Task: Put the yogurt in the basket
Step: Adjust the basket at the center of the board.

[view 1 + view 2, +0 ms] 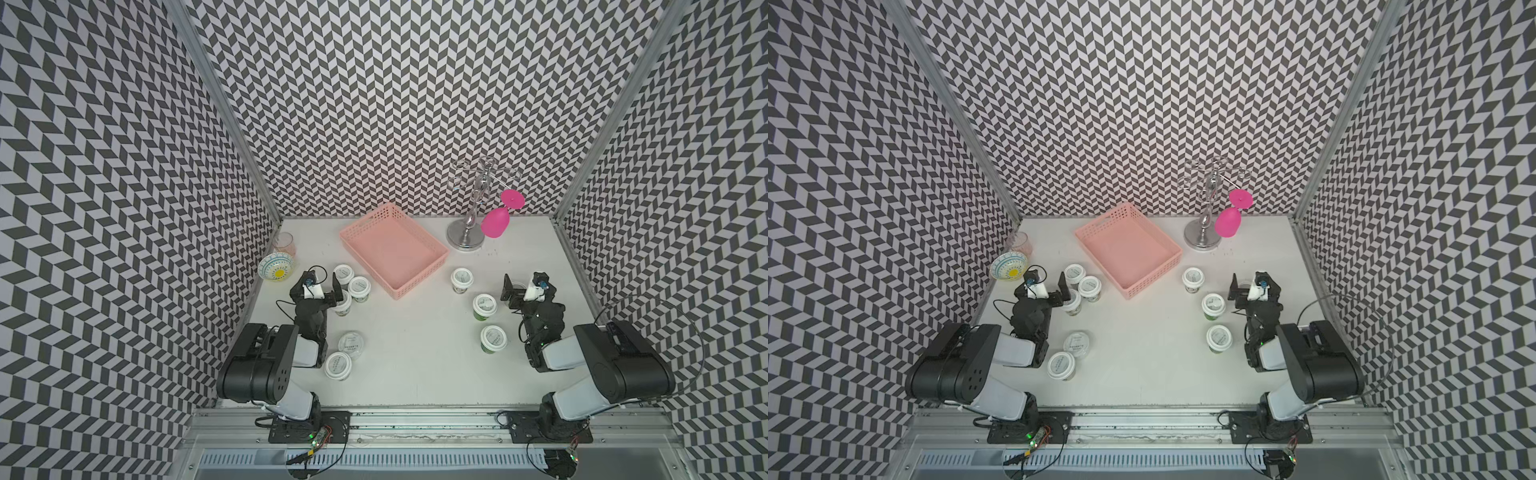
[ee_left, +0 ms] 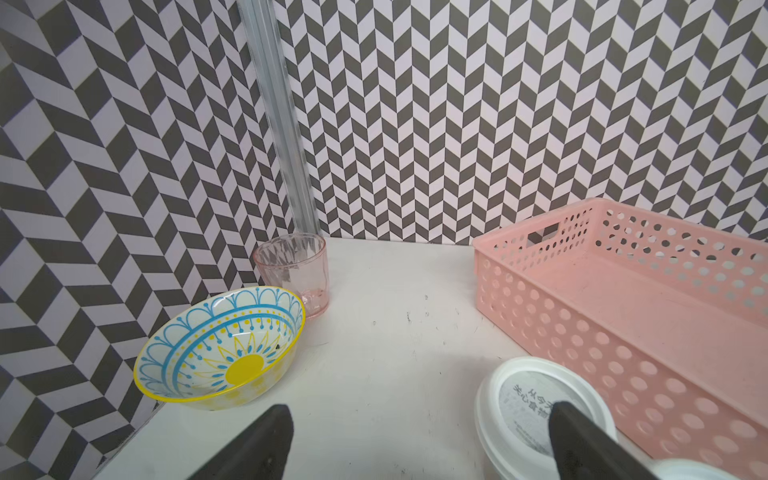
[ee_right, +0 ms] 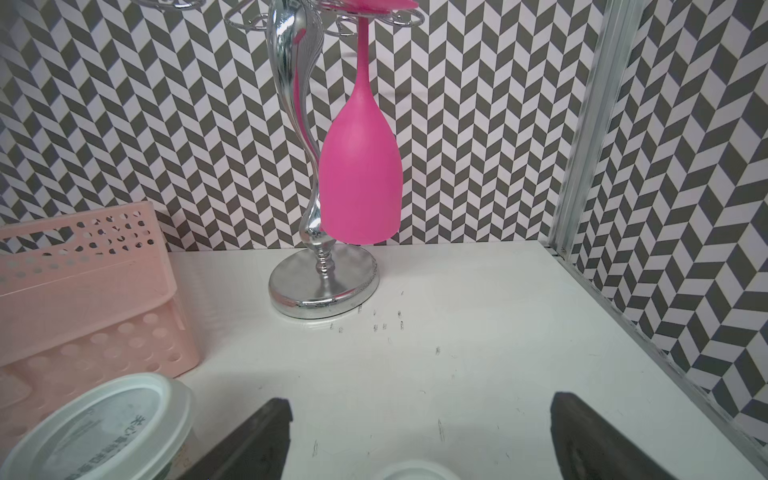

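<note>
Several white-lidded yogurt cups stand on the white table in both top views. A cluster of three (image 1: 359,286) and two more (image 1: 338,365) are on the left. Three are on the right (image 1: 484,304). The pale-pink basket (image 1: 368,268) sits empty at the back centre. My left gripper (image 1: 322,280) stands open beside the left cluster, one finger over a cup's lid (image 2: 528,395) in the left wrist view. My right gripper (image 1: 523,284) is open, holding nothing. A further cup's lid (image 3: 415,471) peeks in low between its fingers. Another cup (image 3: 95,428) stands beside it, before the basket (image 3: 83,291).
A patterned bowl (image 1: 276,268) and a clear pinkish glass (image 1: 284,244) sit at the back left by the wall. A chrome stand (image 1: 467,237) with a hanging magenta wine glass (image 1: 496,222) stands at the back right. Patterned walls close in three sides.
</note>
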### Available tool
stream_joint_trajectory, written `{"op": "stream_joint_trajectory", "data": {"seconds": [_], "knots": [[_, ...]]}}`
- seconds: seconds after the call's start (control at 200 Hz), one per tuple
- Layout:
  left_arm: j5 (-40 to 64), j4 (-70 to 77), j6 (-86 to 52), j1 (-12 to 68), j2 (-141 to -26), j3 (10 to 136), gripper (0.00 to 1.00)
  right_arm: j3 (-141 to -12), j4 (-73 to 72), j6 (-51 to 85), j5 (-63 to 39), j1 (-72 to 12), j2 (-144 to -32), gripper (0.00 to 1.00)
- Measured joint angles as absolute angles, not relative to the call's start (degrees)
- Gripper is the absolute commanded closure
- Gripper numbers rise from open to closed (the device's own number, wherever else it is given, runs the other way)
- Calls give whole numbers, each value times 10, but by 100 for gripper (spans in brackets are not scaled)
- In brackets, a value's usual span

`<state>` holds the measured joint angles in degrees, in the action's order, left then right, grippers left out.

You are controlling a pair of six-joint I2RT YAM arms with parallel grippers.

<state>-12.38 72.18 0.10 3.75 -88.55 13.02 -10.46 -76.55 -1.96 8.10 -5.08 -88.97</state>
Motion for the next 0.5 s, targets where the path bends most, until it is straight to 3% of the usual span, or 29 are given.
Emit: {"op": "stream_joint_trajectory", "data": {"seconds": [0.496], "knots": [[-124, 722, 1, 37, -886, 130, 0, -108, -765, -20, 81, -51, -890, 0]]}}
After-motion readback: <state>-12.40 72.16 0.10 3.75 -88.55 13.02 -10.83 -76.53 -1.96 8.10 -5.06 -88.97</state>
